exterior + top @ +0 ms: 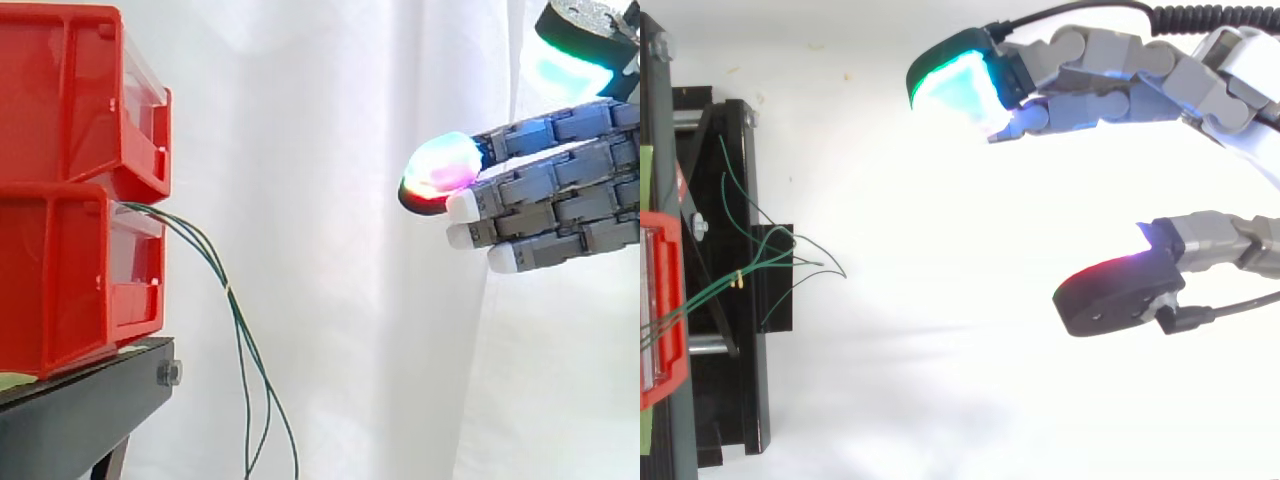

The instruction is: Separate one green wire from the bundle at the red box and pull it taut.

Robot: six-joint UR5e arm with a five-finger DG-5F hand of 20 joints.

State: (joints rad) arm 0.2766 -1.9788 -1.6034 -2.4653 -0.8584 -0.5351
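Red plastic, 2 bins stacked one on the other on a black stand [90, 410] before a white curtain [320, 150]: upper bin [70, 90] and lower bin [60, 290], each with a clear front panel [140, 270]. Contents cannot be told through the panels, apart from what comes out of the lower bin. Green wires [243, 370]: thin, dark green, a loose bundle leaving the lower bin at the top of its front, arcing outward and hanging slack past the front edge of the stand. At least 3 strands show in the side view, close together near the bin and parting lower down. From above the strands fan out over the stand in bent, curling ends, and the bundle carries a small yellowish tie [740, 281]. Bolt [168, 374]: 1, on the stand's front face below the lower bin. Pale green strip [12, 381]: lies between the lower bin and the stand; any print on it is too small to tell. Hand [560, 200]: enters from the right at about the height of the seam between the 2 bins, fingers straight and pointing toward the bins, thumb spread wide from them, nothing held, well apart from the wires. Pads [440, 165]: one glows magenta and green in the side view, the thumb's cyan-green, others white; from above one shows cyan-green and the thumb's shows red.
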